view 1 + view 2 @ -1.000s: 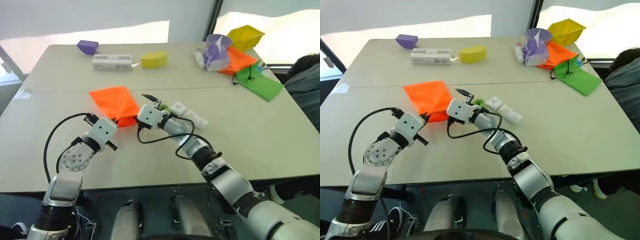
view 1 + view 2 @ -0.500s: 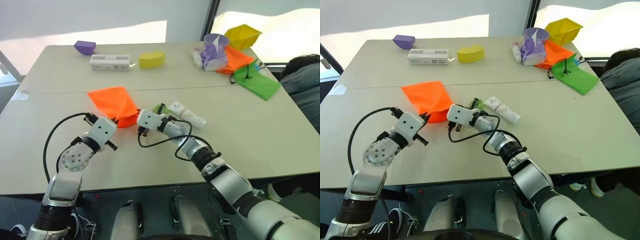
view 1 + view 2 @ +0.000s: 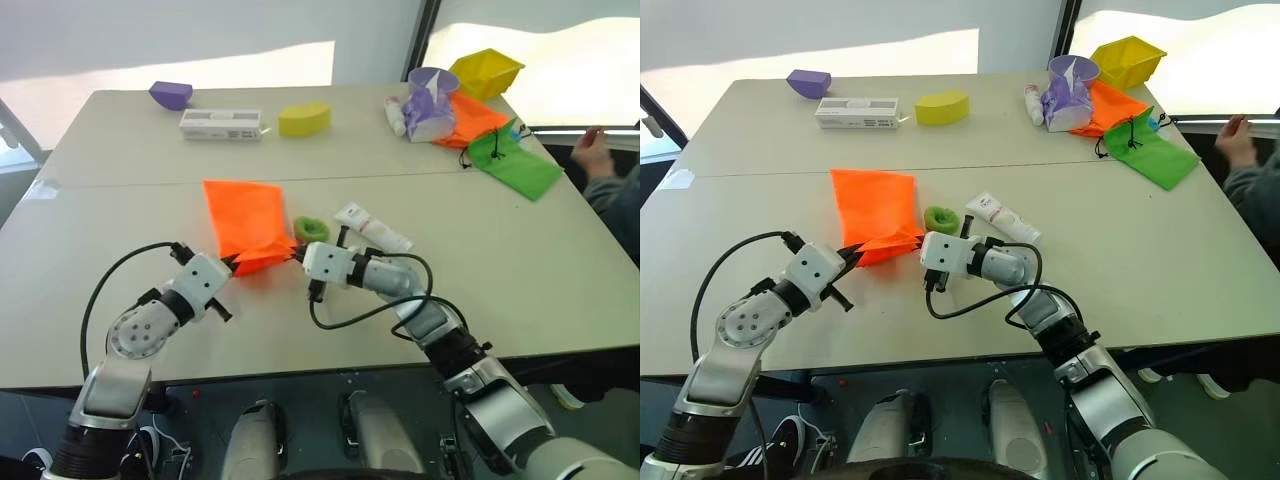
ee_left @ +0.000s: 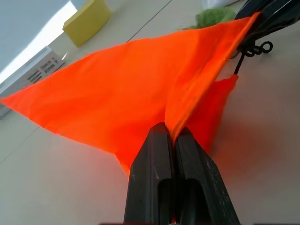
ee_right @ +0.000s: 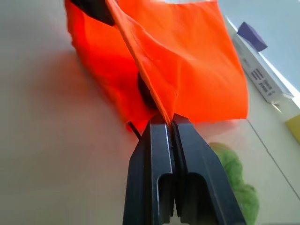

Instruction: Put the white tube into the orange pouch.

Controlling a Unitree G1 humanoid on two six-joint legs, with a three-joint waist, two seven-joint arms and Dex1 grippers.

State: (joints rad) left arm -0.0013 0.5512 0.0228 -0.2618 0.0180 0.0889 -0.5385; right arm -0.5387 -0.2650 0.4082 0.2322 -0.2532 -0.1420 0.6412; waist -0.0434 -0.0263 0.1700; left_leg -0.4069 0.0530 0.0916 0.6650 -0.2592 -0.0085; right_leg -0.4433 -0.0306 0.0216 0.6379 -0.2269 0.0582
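The left gripper and right gripper are each pinching the near hem of the orange pouch, readying its mouth, while the white tube is lying just beyond, awaiting 1 freed gripper.

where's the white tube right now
The white tube lies on the table in the head views, just right of the green ring and beyond the right claw, outside the orange pouch.

Silver-grey jointed arms, white wrist blocks, looping black cables (black-fingered hands)
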